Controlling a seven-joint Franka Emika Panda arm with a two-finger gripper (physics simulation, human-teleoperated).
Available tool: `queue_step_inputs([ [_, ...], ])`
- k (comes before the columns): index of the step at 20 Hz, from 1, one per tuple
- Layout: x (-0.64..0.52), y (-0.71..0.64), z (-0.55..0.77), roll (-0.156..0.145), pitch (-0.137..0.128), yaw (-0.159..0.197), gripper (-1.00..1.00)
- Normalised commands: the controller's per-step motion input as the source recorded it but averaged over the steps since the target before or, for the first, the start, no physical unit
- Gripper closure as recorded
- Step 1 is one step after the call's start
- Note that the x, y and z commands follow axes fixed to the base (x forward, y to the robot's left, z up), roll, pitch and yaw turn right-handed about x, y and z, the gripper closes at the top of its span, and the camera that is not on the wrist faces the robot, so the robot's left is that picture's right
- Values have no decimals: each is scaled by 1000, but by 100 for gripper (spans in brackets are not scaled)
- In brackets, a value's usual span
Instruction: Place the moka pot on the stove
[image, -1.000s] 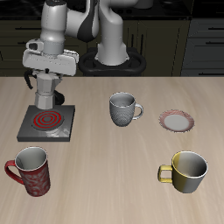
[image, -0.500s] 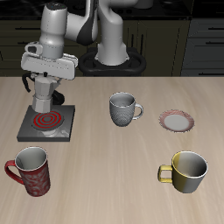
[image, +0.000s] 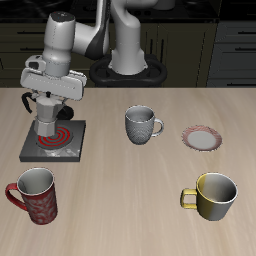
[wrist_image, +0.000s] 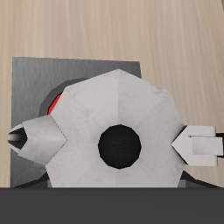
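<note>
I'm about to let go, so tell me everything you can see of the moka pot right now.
The moka pot is small, silver and faceted, metal by its look, upright under the gripper, which is closed on its top. It sits over the stove and its red burner ring; contact with the plate cannot be confirmed. From the wrist, its lid, black knob and spout show.

Exterior: front, above; wrist: straight down, close (both show stove (image: 53, 141) (wrist_image: 35, 74)).

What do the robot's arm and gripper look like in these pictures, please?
The arm is made of rounded white and light grey segments with darker joints. It ends in a boxy white gripper with small dark details; no cables or markings are visible. The fingers are mostly hidden.
</note>
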Motion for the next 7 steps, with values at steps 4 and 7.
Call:
queue_step_inputs([
  [4,7,23,-125,-25,16,-22,-100],
  [7,-68,89,-39,32,12,-11,-100],
])
